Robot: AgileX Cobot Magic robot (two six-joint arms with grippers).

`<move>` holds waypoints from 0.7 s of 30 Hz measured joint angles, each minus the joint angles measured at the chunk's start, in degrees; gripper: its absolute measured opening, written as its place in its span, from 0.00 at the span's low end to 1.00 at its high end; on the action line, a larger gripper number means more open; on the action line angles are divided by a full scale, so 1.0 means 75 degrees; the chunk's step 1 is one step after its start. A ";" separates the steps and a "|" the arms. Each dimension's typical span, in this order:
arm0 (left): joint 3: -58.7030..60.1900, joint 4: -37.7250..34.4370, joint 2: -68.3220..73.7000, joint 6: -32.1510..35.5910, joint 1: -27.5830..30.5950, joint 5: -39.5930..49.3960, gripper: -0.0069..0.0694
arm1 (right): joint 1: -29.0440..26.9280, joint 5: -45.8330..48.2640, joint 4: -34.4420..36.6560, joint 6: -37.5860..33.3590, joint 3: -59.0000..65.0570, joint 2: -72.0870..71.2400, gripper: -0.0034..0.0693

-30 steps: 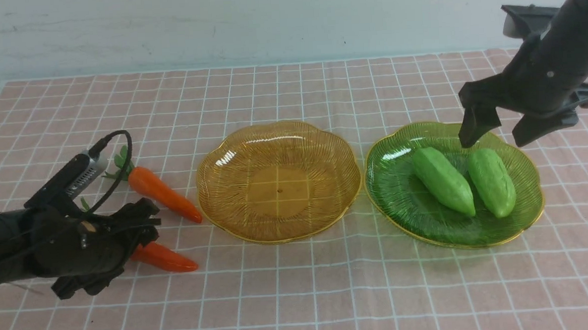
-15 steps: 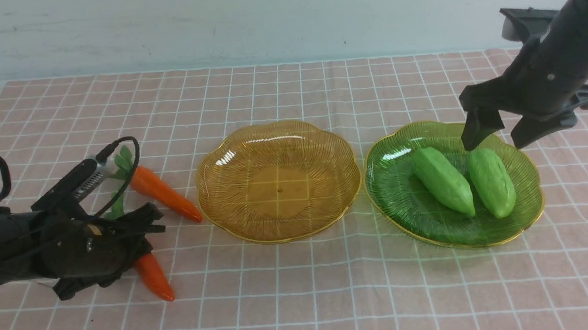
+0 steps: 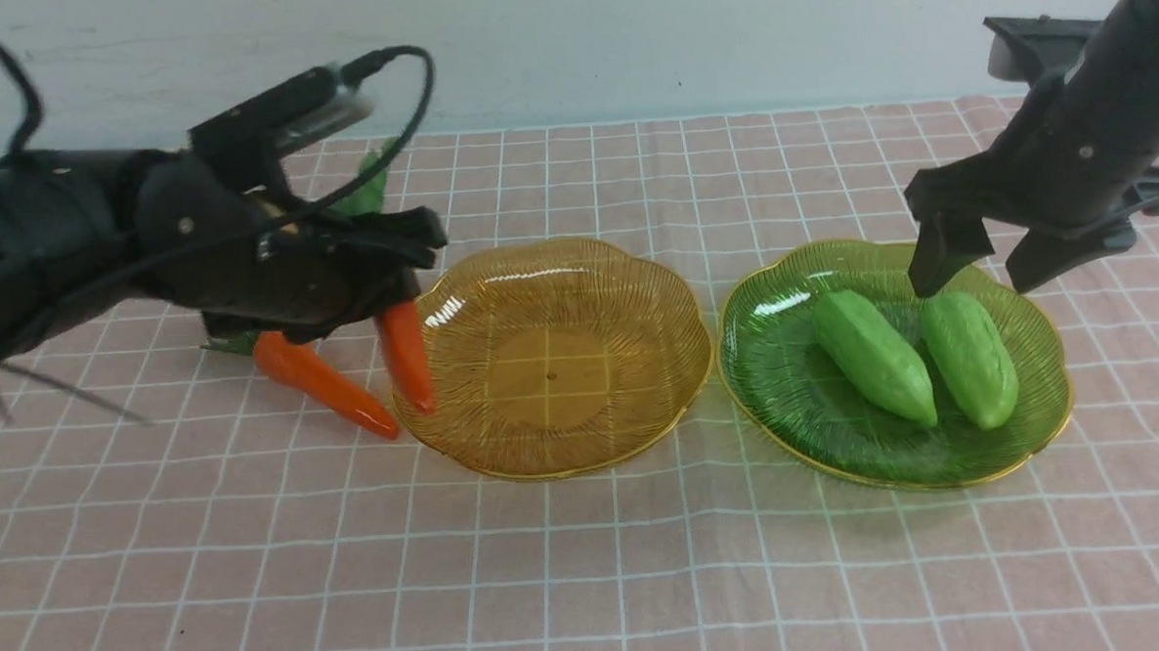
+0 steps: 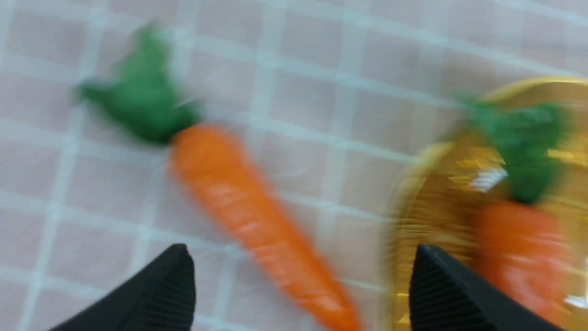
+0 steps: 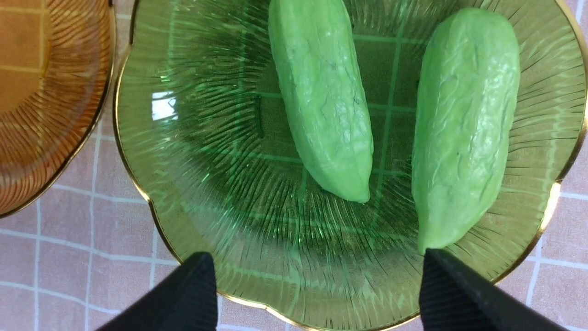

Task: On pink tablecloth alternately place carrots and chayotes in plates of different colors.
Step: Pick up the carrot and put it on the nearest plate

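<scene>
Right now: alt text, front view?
Open left end effector over a carrot tilted at the rim of the amber plate; second carrot on the pink cloth beside it. Open right end effector above two chayotes in the green plate.

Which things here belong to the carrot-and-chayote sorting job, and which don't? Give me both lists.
Job:
pink tablecloth
amber plate
green plate
left chayote and right chayote, both in the green plate
carrot on the cloth
carrot at the amber plate's left rim

Not the job:
pale wall
black cable
</scene>
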 joint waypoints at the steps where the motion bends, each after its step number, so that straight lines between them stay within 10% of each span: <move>1: 0.0000 0.0033 0.0103 -0.0266 0.0205 0.0166 0.83 | 0.0000 0.0000 0.0000 0.0000 0.0000 0.0000 0.78; 21: 0.0007 -0.0400 0.1830 -0.1486 0.0601 -0.0741 0.75 | 0.0000 0.0000 0.0549 0.0062 0.0000 0.0000 0.78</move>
